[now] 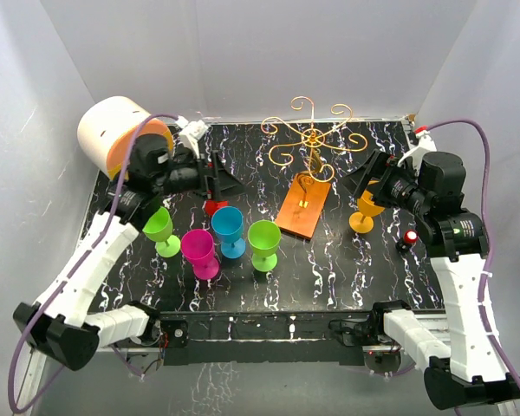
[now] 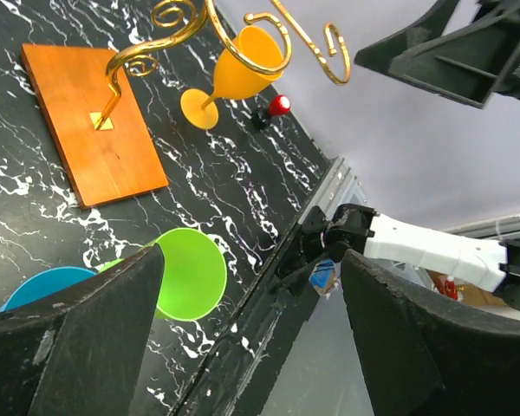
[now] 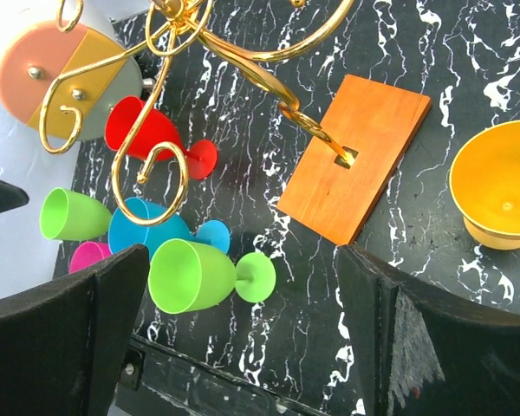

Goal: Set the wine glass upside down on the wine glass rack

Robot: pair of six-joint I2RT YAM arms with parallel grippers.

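Your top cam sits high behind the arm bases, looking down and forward over the whole tabletop (image 1: 347,269). Left wrist cam looks out past the left claw (image 2: 251,260), rolled, facing right across the tabletop, close in. Right wrist cam looks down past the right claw (image 3: 243,251), facing left. All three share the wine glass rack (image 1: 303,206).

The left arm (image 1: 91,264) leans forward from its base, its wrist turned inward so that the left gripper (image 1: 228,176) points to the right. Its fingers (image 2: 87,338) stand wide apart with nothing between them. The right arm (image 1: 464,277) rises more steeply, and the right gripper (image 1: 364,178) points left, its fingers (image 3: 433,338) likewise spread wide and empty.
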